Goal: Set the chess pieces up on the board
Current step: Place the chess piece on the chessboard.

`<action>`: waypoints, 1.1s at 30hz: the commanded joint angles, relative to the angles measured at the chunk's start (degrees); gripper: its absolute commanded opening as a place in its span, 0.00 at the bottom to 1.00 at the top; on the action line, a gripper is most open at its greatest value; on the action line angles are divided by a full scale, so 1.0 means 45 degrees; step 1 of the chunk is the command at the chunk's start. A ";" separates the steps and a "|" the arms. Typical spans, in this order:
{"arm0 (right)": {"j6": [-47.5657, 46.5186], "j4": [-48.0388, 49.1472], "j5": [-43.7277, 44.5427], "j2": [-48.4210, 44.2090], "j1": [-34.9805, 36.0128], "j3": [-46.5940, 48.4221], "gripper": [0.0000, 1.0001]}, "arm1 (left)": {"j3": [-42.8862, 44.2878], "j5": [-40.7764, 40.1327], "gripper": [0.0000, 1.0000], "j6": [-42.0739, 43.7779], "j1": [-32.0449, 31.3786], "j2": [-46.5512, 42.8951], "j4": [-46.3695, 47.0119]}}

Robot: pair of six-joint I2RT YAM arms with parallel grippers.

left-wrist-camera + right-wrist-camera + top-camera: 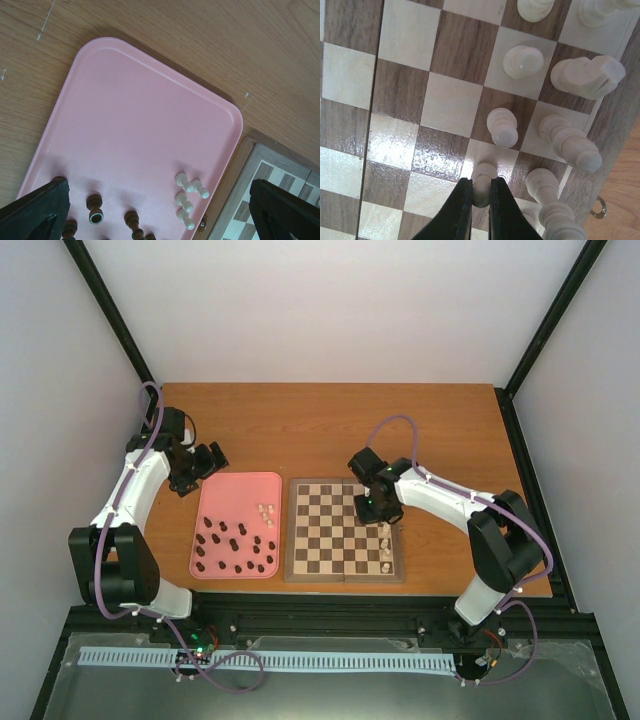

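The wooden chessboard [345,530] lies mid-table, with cream-white pieces [386,545] standing along its right edge. My right gripper [481,197] is shut on a cream-white pawn [482,175] whose base rests on a light square next to the other white pieces [522,61]; it also shows in the top view [368,502]. My left gripper [205,462] is open and empty above the far left end of the pink tray [125,130]. Several white pawns [187,200] and dark pieces [95,209] lie on that tray.
The pink tray [215,502] sits just left of the board and holds many dark pieces [235,545]. Bare wooden table [330,430] stretches behind both. The board's brass clasp [598,207] shows at its edge.
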 commanded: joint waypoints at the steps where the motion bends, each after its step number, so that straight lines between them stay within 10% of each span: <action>1: 0.0153 0.0070 0.0043 0.0082 -0.0095 -0.0240 0.03 | 0.0059 -0.0069 1.00 0.0201 -0.0028 0.0050 0.0038; 33: 0.0260 0.0283 0.0156 0.0110 -0.0095 0.0159 0.12 | -0.0141 -0.0036 1.00 0.0186 -0.0028 -0.0298 0.0010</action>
